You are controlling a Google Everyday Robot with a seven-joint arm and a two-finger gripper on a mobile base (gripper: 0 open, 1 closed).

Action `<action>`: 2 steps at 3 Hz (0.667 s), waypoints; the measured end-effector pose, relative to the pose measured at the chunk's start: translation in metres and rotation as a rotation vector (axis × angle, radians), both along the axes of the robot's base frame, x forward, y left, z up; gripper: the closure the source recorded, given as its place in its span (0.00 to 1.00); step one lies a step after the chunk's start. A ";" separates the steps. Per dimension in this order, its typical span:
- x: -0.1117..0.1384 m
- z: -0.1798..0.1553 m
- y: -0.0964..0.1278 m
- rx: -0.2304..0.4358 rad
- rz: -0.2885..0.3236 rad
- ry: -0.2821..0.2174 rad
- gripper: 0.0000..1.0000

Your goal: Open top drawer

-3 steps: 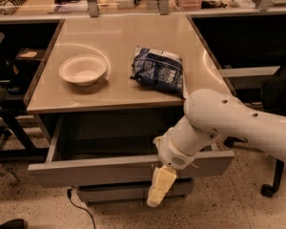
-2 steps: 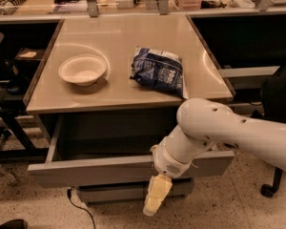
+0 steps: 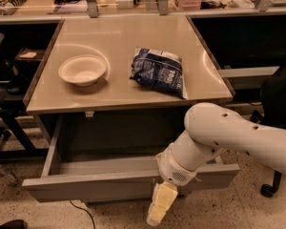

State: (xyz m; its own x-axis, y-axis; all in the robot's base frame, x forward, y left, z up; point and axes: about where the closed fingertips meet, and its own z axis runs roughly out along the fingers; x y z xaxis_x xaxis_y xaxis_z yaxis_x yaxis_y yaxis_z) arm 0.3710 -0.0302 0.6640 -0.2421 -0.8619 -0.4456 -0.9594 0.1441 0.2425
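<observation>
The top drawer [image 3: 86,190] sticks far out, the counter [image 3: 119,37] above it. The gripper [image 3: 160,208] hangs at its front; open or closed, I cannot tell. Pulling more might yank the drawer right out.

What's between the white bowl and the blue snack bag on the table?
Only bare tabletop, in the camera view. The gripper hangs low, in front of the open top drawer.

The top drawer [image 3: 95,187] stands pulled out, and its left half is open to reach from above. The white arm [image 3: 219,137] crosses its right half, with the gripper [image 3: 159,209] hanging just below its front panel. The table [image 3: 109,37] overhangs its rear.
</observation>
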 end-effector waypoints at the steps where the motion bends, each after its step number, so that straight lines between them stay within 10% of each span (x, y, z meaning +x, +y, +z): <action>1: 0.000 0.000 0.000 0.000 0.000 0.001 0.00; 2: -0.015 -0.013 -0.004 -0.015 0.004 0.056 0.00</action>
State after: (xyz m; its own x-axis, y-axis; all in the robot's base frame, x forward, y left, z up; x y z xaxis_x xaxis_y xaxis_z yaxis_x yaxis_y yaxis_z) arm 0.3556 -0.0337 0.6505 -0.2631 -0.8694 -0.4182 -0.9448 0.1444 0.2941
